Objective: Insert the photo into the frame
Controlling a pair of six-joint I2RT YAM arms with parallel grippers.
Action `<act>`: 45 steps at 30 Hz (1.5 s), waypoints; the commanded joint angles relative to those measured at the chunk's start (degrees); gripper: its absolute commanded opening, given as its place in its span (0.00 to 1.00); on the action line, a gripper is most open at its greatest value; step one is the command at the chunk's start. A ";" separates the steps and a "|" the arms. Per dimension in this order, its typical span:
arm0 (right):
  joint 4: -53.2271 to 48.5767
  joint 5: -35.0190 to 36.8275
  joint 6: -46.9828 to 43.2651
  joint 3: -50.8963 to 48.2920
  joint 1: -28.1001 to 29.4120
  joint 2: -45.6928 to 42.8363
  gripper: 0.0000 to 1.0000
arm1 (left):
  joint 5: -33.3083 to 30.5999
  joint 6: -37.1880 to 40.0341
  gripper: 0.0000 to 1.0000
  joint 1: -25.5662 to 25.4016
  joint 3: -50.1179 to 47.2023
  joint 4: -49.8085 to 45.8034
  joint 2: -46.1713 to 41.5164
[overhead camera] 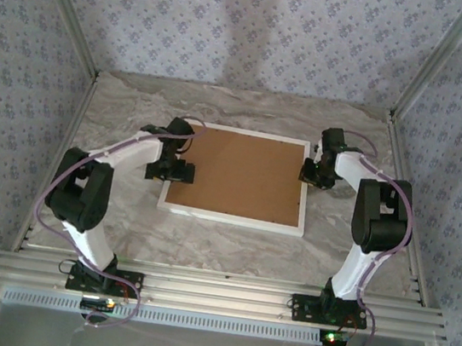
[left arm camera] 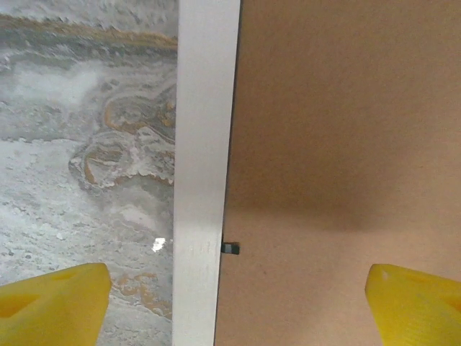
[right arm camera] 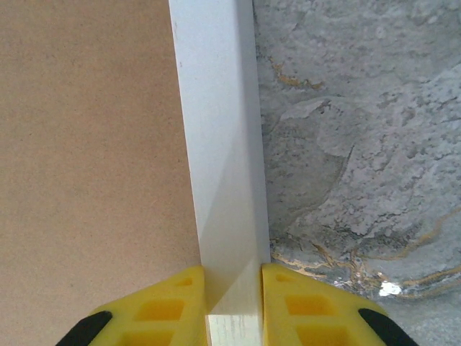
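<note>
Right fingers (right arm camera: 169, 310) clamp the frame (right arm camera: 220, 144) at its right rail; left fingers (left arm camera: 54, 303), spread wide, should close squarely opposite.

Bench (overhead camera: 248, 111): grey marbled surface with tan veining, in level condition. One item lies directly on it, a white frame (overhead camera: 233, 218), flat at centre, with its long sides running left to right. A brown backing board (overhead camera: 244, 175) sits inside the moulding.

The frame (right arm camera: 220, 144) is smooth satin white, and its backing board (overhead camera: 244, 175) is matt brown fibreboard. The bench (left arm camera: 72, 144) looks marbled and faintly glossy.
</note>
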 commanded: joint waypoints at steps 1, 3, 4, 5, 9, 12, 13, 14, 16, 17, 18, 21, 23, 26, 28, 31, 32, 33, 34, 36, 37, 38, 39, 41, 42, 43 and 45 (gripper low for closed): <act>-1.91 -2.46 0.52 1.06 0.66 1.43 0.22 | 3.85 -0.98 0.92 2.52 -1.20 1.51 -4.89; -1.96 -2.46 0.52 1.14 0.66 1.43 0.22 | 3.95 -0.96 0.93 3.86 -2.03 1.73 -6.28; -1.99 -2.38 0.55 1.23 0.66 1.44 0.22 | 3.89 -1.00 0.92 4.58 -2.44 1.76 -6.97; -2.08 -2.37 0.48 1.31 0.65 1.51 0.22 | 3.91 -1.00 0.93 5.23 -3.09 1.92 -7.47; -2.08 -2.28 0.49 1.59 0.66 1.51 0.22 | 4.77 -1.08 0.93 8.02 -5.99 2.55 -8.64; -2.17 -2.26 0.44 1.67 0.61 1.59 0.22 | 5.01 -1.05 0.93 8.76 -8.09 3.16 -8.59; -2.17 -2.28 0.41 1.74 0.66 1.60 0.22 | 5.17 -1.09 0.93 8.84 -8.73 3.47 -8.34; -2.17 -2.22 0.40 1.76 0.66 1.65 0.22 | 5.27 -1.09 0.93 8.85 -9.24 3.82 -8.08; -2.08 -2.18 0.49 1.85 0.75 1.72 0.22 | 5.57 -1.25 0.92 8.89 -10.05 4.07 -7.20; -2.08 -2.20 0.51 1.94 0.70 1.78 0.22 | 5.61 -1.31 0.92 8.89 -10.24 4.07 -6.72; -2.08 -2.18 0.47 1.94 0.70 1.82 0.22 | 5.78 -1.35 0.92 8.94 -10.37 5.80 -6.28; -2.17 -2.11 0.49 1.87 0.73 1.84 0.22 | 5.84 -1.35 0.92 8.94 -10.38 6.75 -5.17; -2.17 -2.11 0.50 1.72 0.84 1.79 0.22 | 5.44 -1.26 0.92 8.99 -10.30 7.32 -4.41; -2.00 -2.11 0.48 1.50 0.83 1.86 0.22 | 4.70 -1.35 0.92 8.99 -10.01 8.24 -3.16; -1.92 -2.11 0.60 1.41 0.77 1.87 0.22 | 4.36 -1.28 0.92 9.09 -9.81 8.51 -2.07; -1.99 -2.11 0.53 1.24 0.84 1.87 0.22 | 3.75 -1.17 0.92 9.11 -9.78 8.20 -1.02; -2.10 -2.11 0.44 1.23 0.84 1.91 0.22 | 3.62 -1.17 0.92 9.11 -9.97 8.25 -0.86; -2.17 -2.17 0.45 1.23 0.82 1.87 0.22 | 3.43 -1.17 0.92 9.06 -10.24 8.20 -0.75; -2.19 -2.20 0.51 1.23 0.75 1.95 0.22 | 3.21 -1.09 0.92 9.16 -10.61 8.28 -0.59; -2.08 -2.25 0.51 1.23 0.70 2.04 0.22 | 2.94 -1.09 0.92 9.12 -11.27 8.43 -0.19; -2.08 -2.27 0.51 1.32 0.72 2.13 0.22 | 3.19 -1.24 0.92 9.11 -11.65 8.54 -0.05; -1.95 -2.25 0.51 1.32 0.70 2.26 0.22 | 3.64 -1.47 0.92 8.98 -11.99 8.80 0.00; -1.92 -2.23 0.54 1.45 0.74 2.46 0.22 | 4.16 -1.73 0.92 9.03 -12.33 9.03 -0.09; -2.16 -2.37 0.37 2.07 0.63 3.03 0.22 | 5.82 -2.27 0.92 9.03 -12.64 9.55 -0.51; -2.49 -2.37 0.28 2.72 0.65 3.46 0.22 | 6.99 -2.53 0.91 8.86 -12.75 9.77 -0.88; -2.76 -2.21 0.10 3.51 0.66 3.90 0.22 | 7.98 -2.86 0.90 8.65 -12.76 9.83 -1.24; -3.08 -1.15 -0.81 5.33 0.57 5.11 0.21 | 9.76 -3.47 0.89 7.92 -12.62 9.92 -2.07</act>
